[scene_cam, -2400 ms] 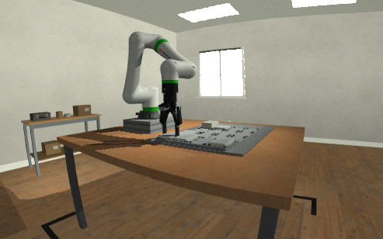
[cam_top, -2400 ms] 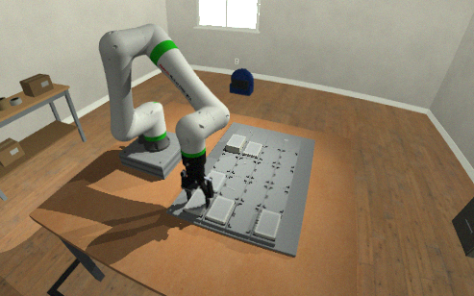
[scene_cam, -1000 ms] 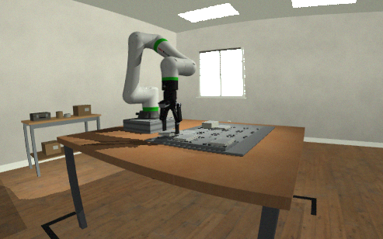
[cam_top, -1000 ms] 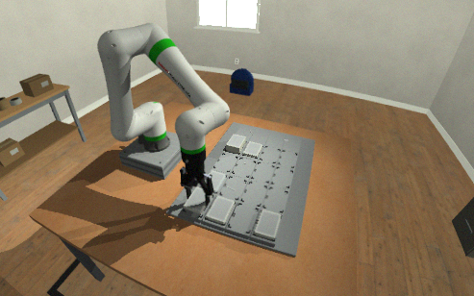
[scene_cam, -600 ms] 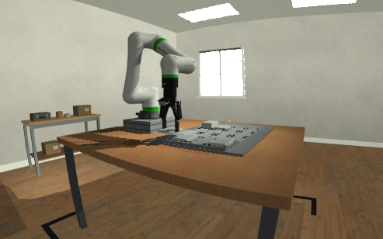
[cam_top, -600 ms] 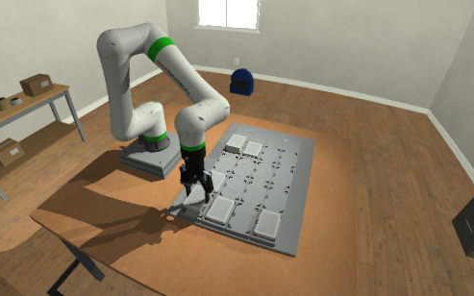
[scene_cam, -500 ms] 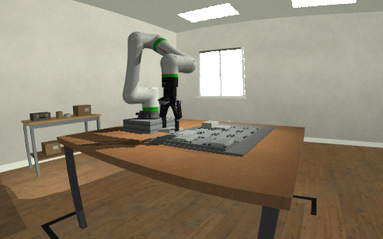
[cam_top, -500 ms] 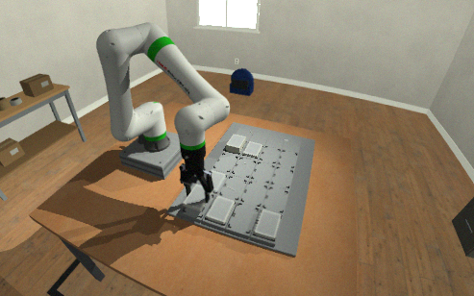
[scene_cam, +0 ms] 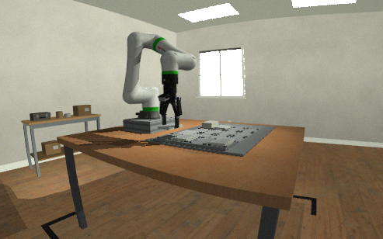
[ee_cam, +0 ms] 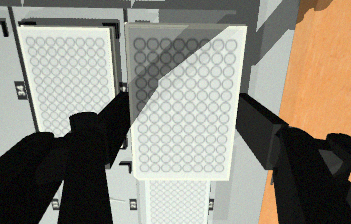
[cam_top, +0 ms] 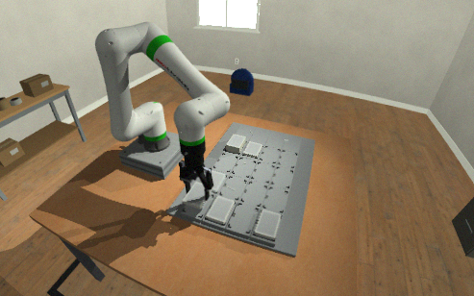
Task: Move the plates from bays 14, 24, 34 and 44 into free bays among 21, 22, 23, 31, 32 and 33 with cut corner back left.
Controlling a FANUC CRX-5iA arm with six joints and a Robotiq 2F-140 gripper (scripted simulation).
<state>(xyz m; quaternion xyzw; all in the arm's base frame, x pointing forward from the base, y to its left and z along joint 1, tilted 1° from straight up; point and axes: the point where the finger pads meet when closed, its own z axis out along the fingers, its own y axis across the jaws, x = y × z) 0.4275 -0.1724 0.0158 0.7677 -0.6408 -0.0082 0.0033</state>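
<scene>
My gripper [cam_top: 196, 186] [scene_cam: 170, 118] [ee_cam: 182, 108] is shut on a sealed 96-well plate [ee_cam: 186, 100] [cam_top: 191, 195]. It grips the plate by its long sides and holds it level a little above the grey deck [cam_top: 301, 192] [scene_cam: 251, 136], at the deck's edge near the arm's base. In the wrist view a second sealed plate [ee_cam: 68, 75] lies in bay 24 to the left of the held one. A third plate [ee_cam: 176, 202] shows below it. One more plate lies along the deck's near edge.
A tall sealed block [cam_top: 236, 142] [scene_cam: 209, 124] and a flat plate [cam_top: 253, 148] sit at the deck's far end. The arm's base plinth [cam_top: 147, 160] stands left of the deck. The deck's edge runs close beside the held plate.
</scene>
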